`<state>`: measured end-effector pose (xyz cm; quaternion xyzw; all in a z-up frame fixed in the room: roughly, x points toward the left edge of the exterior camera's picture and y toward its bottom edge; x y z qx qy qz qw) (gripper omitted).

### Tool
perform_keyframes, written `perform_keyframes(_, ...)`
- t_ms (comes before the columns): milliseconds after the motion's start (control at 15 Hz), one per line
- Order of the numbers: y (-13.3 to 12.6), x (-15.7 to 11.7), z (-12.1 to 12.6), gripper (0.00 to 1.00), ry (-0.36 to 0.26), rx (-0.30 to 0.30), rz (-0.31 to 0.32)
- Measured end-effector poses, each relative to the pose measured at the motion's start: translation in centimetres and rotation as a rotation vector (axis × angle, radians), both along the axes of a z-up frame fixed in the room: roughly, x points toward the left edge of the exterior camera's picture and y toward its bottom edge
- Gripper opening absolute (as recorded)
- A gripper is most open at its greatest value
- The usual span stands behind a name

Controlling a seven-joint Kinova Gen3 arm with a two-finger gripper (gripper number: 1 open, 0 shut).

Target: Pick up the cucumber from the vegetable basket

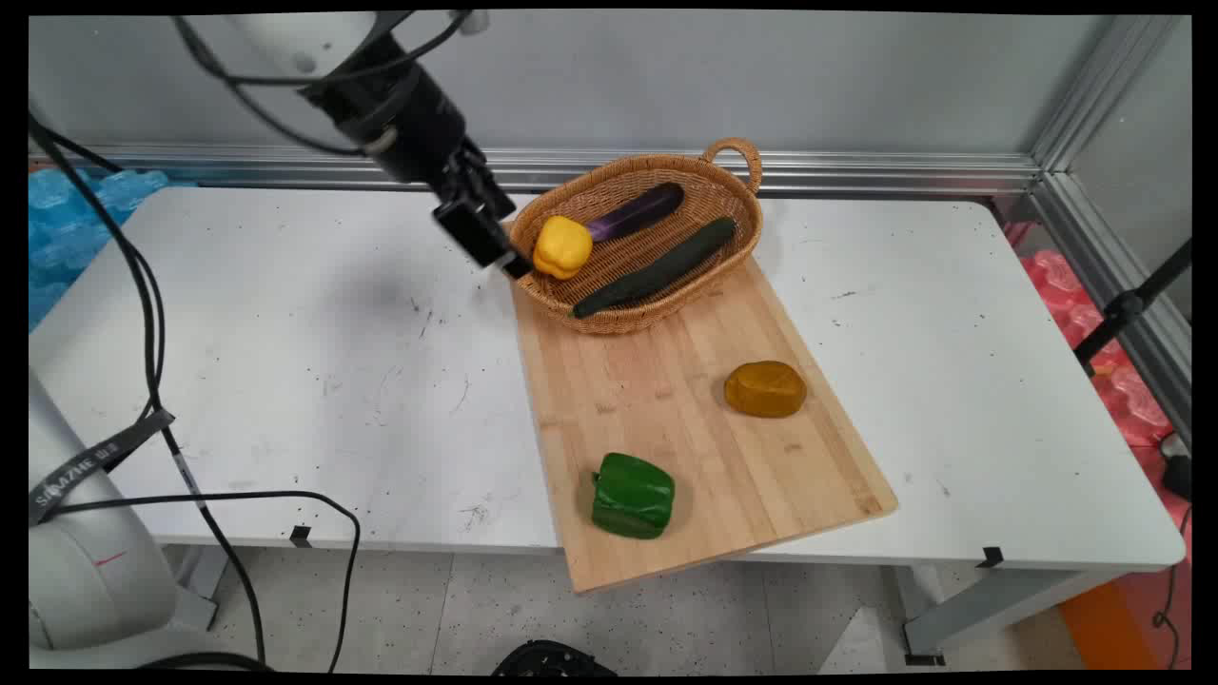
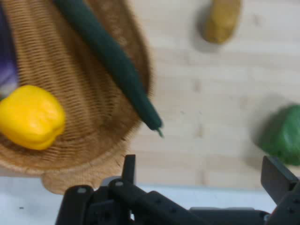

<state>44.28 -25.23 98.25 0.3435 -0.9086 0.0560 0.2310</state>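
The gripper [image 1: 495, 249] hangs above the table's far half, at the left rim of the wicker basket [image 1: 723, 195]. In the hand view its two fingers [image 2: 129, 168] stand wide apart with nothing between them; the gap frames bare wood and the table's white edge.

Nearest to the gripper is the yellow bell pepper [image 1: 561, 246], lying inside the basket just beyond the fingertips. It is close, but contact cannot be confirmed. Just past the pepper lies a purple eggplant [image 1: 636, 212], running toward the basket's far end. Beside both, along the basket's near wall, lies a dark green cucumber [image 1: 657, 267]; its stem tip reaches the rim on the side toward the board's open area.

The basket sits on the far end of a wooden cutting board [image 1: 666, 419], with a loop handle at the end farthest from the gripper. Farther out on the board, well apart from the gripper, a brown potato [image 1: 765, 388] rests near the board's right edge. Farthest away, a green bell pepper [image 1: 633, 495] rests near the board's near end. The board lies on the white table [image 1: 285, 362], and its near corner overhangs the table's front edge.
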Motion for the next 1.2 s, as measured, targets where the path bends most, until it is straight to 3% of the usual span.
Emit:
perform_keyframes(200,-2.2,-0.8,-0.5,1.00,0.021,-0.006,0.146)
perform_keyframes(533,-6.1,-2.8,-2.6,1.00,0.041,-0.007,0.337)
perform_keyframes(933,-10.7,-6.1,-6.3,1.00,0.050,0.007,0.490)
perform_keyframes(1200,-13.2,-8.4,-9.2,1.00,0.042,0.026,0.557)
